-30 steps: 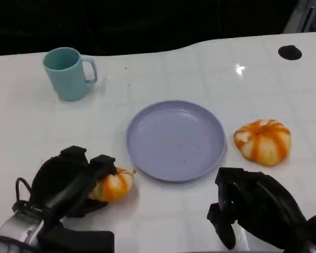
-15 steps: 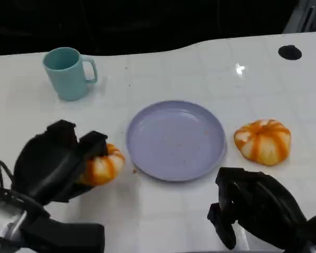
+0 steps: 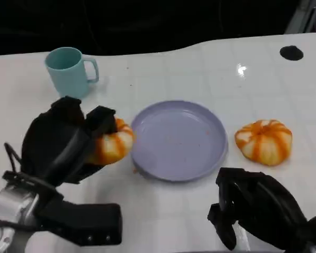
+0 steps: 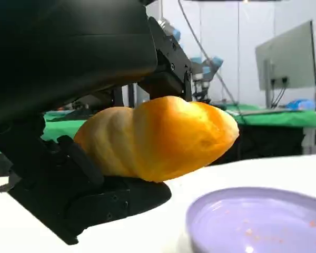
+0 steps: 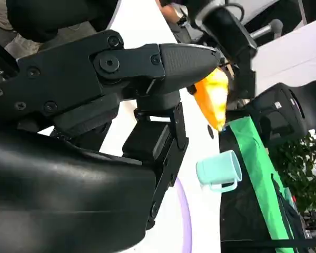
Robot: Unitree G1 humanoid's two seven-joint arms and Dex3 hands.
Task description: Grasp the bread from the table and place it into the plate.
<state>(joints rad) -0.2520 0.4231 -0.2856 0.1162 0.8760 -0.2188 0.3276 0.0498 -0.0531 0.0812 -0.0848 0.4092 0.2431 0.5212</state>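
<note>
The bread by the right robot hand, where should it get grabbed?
Probably from above, fingers around the round sides of the bread. It sits flat on the table, a low dome wider than tall, clear of the plate. The right robot hand is close and holds nothing.

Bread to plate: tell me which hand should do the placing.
Left. The left hand already holds a bread roll lifted at the purple plate's near-left rim. The right hand holds nothing, and sits short of the other roll.
</note>
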